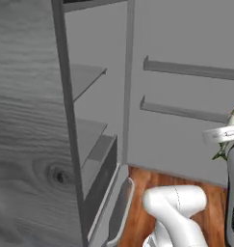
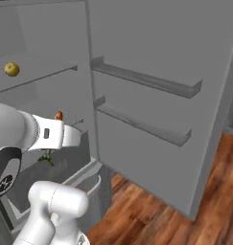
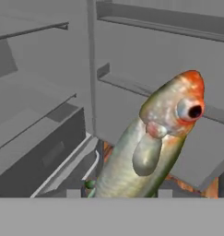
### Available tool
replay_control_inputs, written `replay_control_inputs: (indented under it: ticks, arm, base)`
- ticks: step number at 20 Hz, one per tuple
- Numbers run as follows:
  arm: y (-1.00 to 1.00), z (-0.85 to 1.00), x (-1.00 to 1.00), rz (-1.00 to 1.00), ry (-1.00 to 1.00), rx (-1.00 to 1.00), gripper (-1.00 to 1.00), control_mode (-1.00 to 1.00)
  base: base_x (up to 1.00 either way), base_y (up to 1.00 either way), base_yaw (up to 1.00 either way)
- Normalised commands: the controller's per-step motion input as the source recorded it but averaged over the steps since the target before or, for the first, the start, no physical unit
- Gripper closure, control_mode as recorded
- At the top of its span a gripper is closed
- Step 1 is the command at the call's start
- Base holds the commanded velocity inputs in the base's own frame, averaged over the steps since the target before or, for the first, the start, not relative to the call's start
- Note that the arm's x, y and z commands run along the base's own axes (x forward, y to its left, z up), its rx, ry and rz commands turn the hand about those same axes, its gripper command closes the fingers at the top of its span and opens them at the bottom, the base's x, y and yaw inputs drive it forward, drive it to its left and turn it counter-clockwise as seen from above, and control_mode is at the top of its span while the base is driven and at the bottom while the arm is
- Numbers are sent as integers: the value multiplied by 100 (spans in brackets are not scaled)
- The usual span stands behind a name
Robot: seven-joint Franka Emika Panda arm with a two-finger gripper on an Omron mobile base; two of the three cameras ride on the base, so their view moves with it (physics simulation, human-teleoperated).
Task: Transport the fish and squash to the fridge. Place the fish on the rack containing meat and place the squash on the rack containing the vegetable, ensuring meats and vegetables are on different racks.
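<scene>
**Hand view: fish held up before the open fridge**

In the hand view we see the fish (image 3: 150, 147) standing up out of the pincer (image 3: 119, 194), head high and tilted to the right, its reddish snout and dark eye at the top, its tail end down between the fingertips. We read the pincer as closed tight around the lower body of the fish.

In the right base view our arm reaches from the lower left toward the fridge (image 2: 137, 57), the white forearm lying almost level and the wrist pointing at the inner shelves; a bit of the fish's green tail hangs just under the wrist. In the left base view the hand sits at the right edge, in front of the open door with its two bar rails, with the fish (image 1: 227, 135) showing there.

Inside the fridge, the squash (image 2: 12, 69) rests on the upper shelf near its left edge. In front of the shelf below, the fish's reddish snout shows just above our wrist. The drawer sits beneath these shelves.
</scene>
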Motion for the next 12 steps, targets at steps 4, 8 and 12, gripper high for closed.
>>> replay_control_inputs:
  ticks: [4, 8, 12]
  arm:
    - [0, 0, 0, 0, 0, 0, 100, 100]
    - [0, 0, 0, 0, 0, 0, 100, 100]
    - [0, 0, 0, 0, 0, 0, 100, 100]
  base:
    - [7, 0, 81]
    - [3, -9, 76]
    - [31, 24, 67]
